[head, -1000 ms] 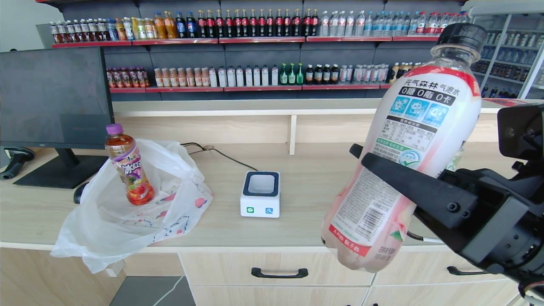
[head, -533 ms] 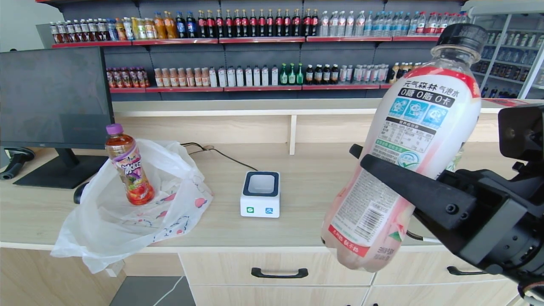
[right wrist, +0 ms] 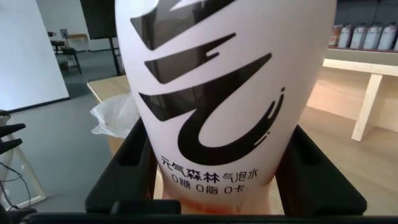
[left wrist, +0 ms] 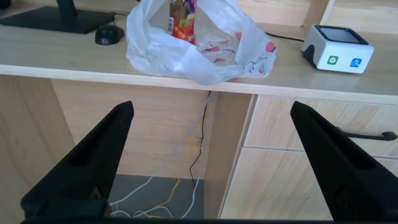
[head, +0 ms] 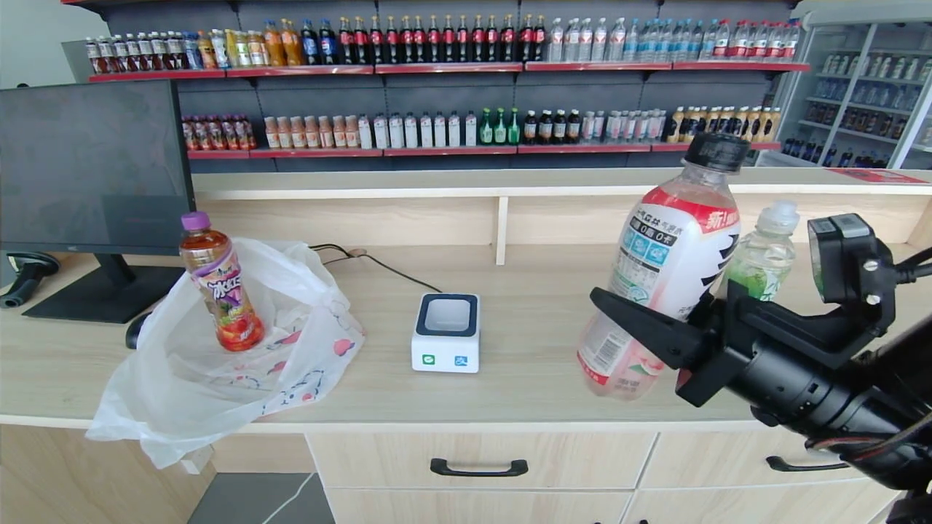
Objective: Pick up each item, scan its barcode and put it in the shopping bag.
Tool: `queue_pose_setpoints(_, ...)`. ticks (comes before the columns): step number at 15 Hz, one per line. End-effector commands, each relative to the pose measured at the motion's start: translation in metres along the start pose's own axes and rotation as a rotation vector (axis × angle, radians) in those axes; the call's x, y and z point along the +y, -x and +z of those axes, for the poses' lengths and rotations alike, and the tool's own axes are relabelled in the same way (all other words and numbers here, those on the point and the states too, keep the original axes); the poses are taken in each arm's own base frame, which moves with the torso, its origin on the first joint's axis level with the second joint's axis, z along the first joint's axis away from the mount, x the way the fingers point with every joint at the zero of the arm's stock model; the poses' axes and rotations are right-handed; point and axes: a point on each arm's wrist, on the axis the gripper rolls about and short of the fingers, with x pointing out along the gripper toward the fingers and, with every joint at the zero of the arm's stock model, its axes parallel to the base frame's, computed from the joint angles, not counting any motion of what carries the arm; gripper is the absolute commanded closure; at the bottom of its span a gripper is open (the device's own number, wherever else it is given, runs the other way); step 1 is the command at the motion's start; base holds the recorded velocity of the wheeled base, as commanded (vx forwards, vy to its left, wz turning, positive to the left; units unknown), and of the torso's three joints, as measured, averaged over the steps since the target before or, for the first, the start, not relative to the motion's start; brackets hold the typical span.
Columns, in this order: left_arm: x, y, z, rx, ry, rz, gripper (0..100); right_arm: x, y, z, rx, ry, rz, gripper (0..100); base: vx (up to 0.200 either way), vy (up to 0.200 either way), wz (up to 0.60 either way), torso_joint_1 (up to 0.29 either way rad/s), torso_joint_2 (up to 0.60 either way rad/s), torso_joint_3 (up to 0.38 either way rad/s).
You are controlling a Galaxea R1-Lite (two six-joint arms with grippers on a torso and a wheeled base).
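Note:
My right gripper (head: 659, 338) is shut on a pink-and-white soda bottle (head: 666, 269) with a black cap, held tilted above the counter to the right of the white barcode scanner (head: 445, 332). In the right wrist view the bottle (right wrist: 224, 93) stands between the black fingers (right wrist: 124, 168). A white plastic shopping bag (head: 196, 364) lies at the counter's left with a purple-capped tea bottle (head: 220, 285) upright in it. My left gripper (left wrist: 211, 162) hangs open below the counter's front edge, facing the bag (left wrist: 199, 43) and the scanner (left wrist: 339, 48).
A green-labelled bottle (head: 764, 255) stands behind the held bottle at the right. A monitor (head: 91, 167), a mouse (head: 135, 331) and a handheld scanner (head: 25, 276) sit at the left. The scanner's cable (head: 378, 266) runs across the wooden counter (head: 524, 306). Drawers with black handles (head: 478, 467) lie below.
My right gripper has carried the soda bottle away from the head camera and lower, toward the counter; the green-labelled bottle behind it has come into sight. The bag and scanner have not moved.

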Motion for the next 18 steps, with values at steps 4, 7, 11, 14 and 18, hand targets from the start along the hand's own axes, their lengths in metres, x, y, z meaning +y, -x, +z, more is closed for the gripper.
queue_pose_setpoints(4, 0.000, 0.000, 0.000, -0.001, 0.001, 0.000, 0, -0.028, -0.005, -0.011, 0.011, 0.138, -0.352, 100, 0.000, 0.000, 0.00, 0.000, 0.00, 0.000)
queue_pose_setpoints(7, 0.000, 0.000, 0.000, -0.001, 0.002, 0.000, 0, -0.038, -0.008, -0.007, -0.026, 0.159, -0.592, 100, 0.000, 0.000, 0.00, 0.000, 0.00, 0.000)
queue_pose_setpoints(11, 0.000, 0.000, 0.000, -0.001, 0.004, 0.000, 0, -0.040, -0.006, -0.009, -0.020, 0.158, -0.600, 100, 0.000, 0.150, 0.00, 0.001, 0.00, 0.003)
queue_pose_setpoints(14, 0.000, 0.000, 0.000, -0.001, 0.004, 0.000, 0, -0.040, -0.004, -0.009, -0.018, 0.149, -0.601, 100, 0.000, 0.200, 0.00, 0.009, 0.01, 0.001)
queue_pose_setpoints(18, 0.000, 0.000, 0.000, -0.002, 0.007, 0.000, 0, -0.039, -0.004, -0.010, -0.018, 0.140, -0.600, 100, 0.000, 0.200, 0.00, 0.005, 0.00, 0.002)
